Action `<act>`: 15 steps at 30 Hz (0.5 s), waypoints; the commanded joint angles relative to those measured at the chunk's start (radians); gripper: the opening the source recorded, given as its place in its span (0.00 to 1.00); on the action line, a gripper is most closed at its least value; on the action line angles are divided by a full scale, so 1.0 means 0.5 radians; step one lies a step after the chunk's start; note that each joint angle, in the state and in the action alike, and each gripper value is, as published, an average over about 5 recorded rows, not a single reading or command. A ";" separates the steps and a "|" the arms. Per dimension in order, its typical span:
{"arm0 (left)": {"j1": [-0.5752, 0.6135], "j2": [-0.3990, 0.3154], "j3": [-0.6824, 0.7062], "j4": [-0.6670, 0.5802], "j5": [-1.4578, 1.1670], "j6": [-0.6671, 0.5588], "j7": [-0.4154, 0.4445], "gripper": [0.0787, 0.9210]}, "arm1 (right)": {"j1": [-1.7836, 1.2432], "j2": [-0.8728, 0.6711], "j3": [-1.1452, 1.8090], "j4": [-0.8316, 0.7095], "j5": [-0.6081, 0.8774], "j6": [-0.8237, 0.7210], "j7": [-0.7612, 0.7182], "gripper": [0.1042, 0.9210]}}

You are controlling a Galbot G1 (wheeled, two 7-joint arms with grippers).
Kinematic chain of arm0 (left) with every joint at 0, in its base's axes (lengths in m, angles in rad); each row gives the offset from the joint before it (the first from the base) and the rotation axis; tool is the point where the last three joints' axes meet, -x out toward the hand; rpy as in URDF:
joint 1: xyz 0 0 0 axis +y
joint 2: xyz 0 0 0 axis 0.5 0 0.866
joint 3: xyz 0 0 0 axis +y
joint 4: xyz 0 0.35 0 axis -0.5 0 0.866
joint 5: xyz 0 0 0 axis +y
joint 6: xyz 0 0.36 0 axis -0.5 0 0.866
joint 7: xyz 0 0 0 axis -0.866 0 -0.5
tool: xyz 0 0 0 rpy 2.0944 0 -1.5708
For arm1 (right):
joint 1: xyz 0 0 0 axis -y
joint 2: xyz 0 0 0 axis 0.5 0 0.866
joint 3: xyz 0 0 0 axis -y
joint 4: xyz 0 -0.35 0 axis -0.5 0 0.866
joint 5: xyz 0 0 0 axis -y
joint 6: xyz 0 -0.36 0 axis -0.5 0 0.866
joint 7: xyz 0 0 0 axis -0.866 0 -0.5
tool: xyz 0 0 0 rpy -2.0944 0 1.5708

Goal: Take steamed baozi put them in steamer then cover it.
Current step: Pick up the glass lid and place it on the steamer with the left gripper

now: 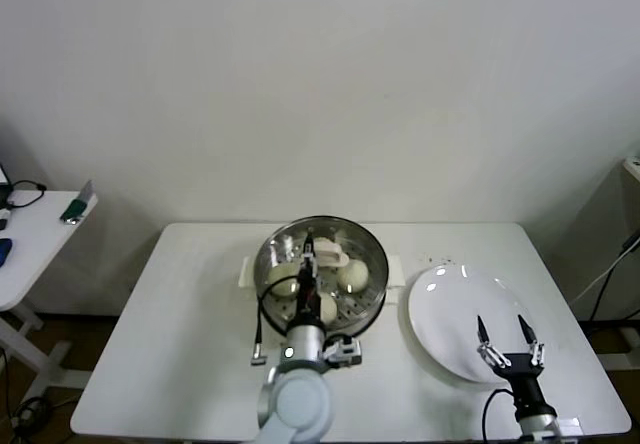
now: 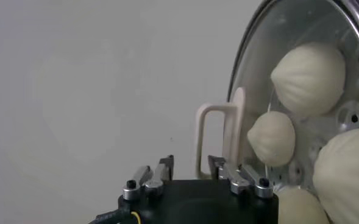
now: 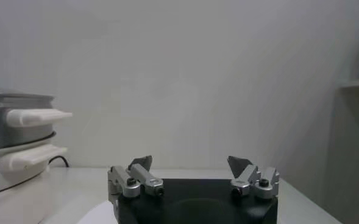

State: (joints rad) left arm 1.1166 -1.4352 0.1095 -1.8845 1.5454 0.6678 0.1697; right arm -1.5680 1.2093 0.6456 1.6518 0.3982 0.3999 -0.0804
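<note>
The steamer (image 1: pixel 376 296) stands at the table's middle, and its side shows in the right wrist view (image 3: pixel 11 125). The cover (image 1: pixel 362 248) lies on it, with its cream-white handle (image 1: pixel 331 255) on top. Several steamed baozi (image 1: pixel 351 276) show through the glass. My left gripper (image 1: pixel 308 248) is open around the handle. In the left wrist view the handle is between the gripper's fingers, and baozi (image 2: pixel 307 78) sit behind the glass. My right gripper (image 1: pixel 507 339) is open and empty over the white plate; its own view shows it too (image 3: pixel 191 162).
A flat white plate (image 1: pixel 450 299) lies right of the steamer. A black cable (image 1: pixel 262 324) runs from my left gripper. A small side table (image 1: pixel 40 226) with small items stands at far left. The wall is close behind.
</note>
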 commanded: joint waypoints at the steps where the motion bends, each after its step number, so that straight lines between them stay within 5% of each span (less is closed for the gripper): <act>1: 0.073 0.228 -0.016 -0.430 -0.459 0.006 0.003 0.45 | -0.003 -0.015 -0.015 0.017 0.037 -0.155 0.084 0.88; 8: 0.271 0.390 -0.180 -0.677 -1.075 -0.311 -0.376 0.70 | 0.012 -0.016 -0.047 0.013 -0.012 -0.197 0.152 0.88; 15: 0.589 0.386 -0.532 -0.683 -1.854 -0.663 -0.633 0.87 | 0.046 0.003 -0.061 0.000 -0.069 -0.179 0.154 0.88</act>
State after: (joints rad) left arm 1.2285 -1.2948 0.0311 -2.1186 1.1599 0.5600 0.0468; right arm -1.5543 1.2057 0.6187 1.6532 0.3900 0.3290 -0.0246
